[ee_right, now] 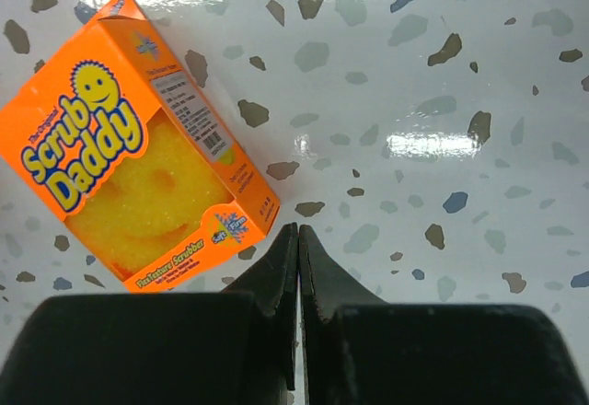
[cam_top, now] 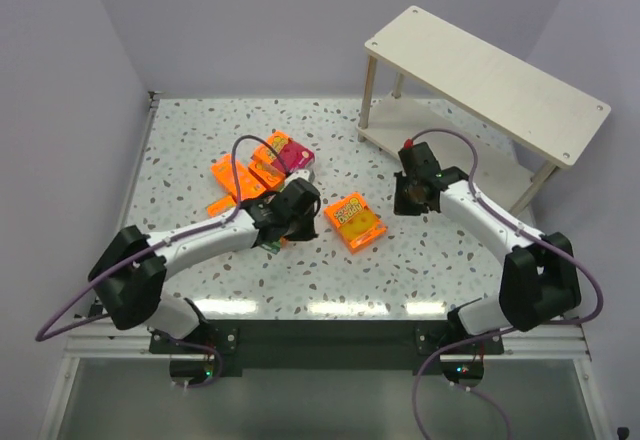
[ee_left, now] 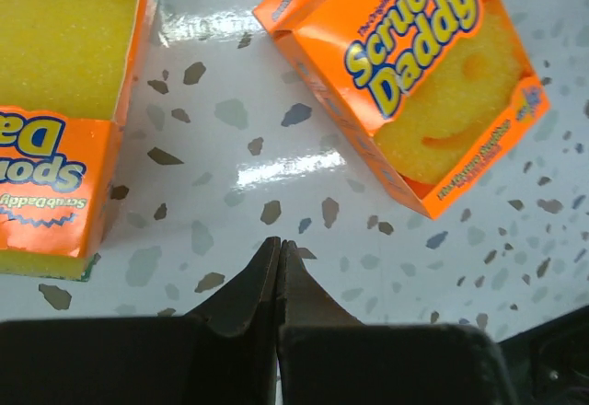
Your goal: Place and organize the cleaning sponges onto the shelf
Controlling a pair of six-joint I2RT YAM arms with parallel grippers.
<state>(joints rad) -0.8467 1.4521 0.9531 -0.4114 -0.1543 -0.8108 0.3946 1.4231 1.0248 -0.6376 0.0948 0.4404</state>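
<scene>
On the speckled table [cam_top: 400, 270], the cleaning sponges [cam_top: 265, 160] lie in two places: most sit in a cluster of orange and magenta packs at the far left of centre, and a single orange Scrub Daddy box [cam_top: 355, 222] lies flat near the middle, front face up. The shelf [cam_top: 490, 78] stands at the far right corner, well apart from every pack. The left pincer [ee_left: 278, 250] is closed – fingertips pressed together, gripping nothing – over bare table between the Scrub Daddy box and a yellow-sponge pack [ee_left: 55, 120] on its left. The right pincer [ee_right: 297, 235] is likewise closed and empty, its tips just beside the corner of the box.
</scene>
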